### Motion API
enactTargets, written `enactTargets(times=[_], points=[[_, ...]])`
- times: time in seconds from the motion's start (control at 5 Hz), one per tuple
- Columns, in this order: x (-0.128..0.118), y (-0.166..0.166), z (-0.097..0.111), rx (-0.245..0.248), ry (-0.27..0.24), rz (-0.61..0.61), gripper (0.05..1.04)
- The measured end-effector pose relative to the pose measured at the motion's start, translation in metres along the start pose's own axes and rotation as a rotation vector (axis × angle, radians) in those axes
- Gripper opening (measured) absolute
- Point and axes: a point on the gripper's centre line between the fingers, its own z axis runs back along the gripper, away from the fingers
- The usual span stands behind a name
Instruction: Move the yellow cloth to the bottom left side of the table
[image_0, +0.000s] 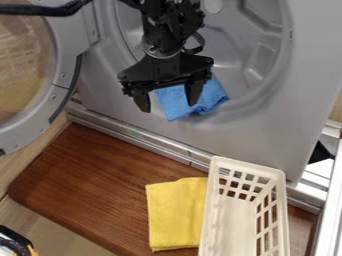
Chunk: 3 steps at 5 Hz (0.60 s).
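Note:
My gripper (167, 102) hangs near the top centre of the camera view, in front of the washing machine's drum opening, its two fingers spread apart and open. Behind and between the fingers a blue cloth (175, 104) drapes over the lower rim of the drum; whether the gripper touches it I cannot tell. The yellow cloth (175, 215) lies folded flat on the brown wooden table (93, 185), well below the gripper in the view. Its right side is against or very close to a white basket (208, 220).
The basket, with slotted walls, stands at the lower right. An open round machine door (63, 85) takes up the upper left. A metal ledge (147, 141) runs along the table's back edge. A dark object (13, 242) sits at the bottom left corner.

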Motion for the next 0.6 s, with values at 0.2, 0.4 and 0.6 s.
enactTargets(times=[0.2, 0.4, 0.6], points=[[-0.008, 0.002, -0.008, 0.011, 0.033, 0.003, 1.001], [-0.035, -0.007, -0.030, -0.039, 0.128, 0.038, 1.001], [-0.050, -0.012, -0.035, -0.073, 0.152, 0.059, 1.001]])
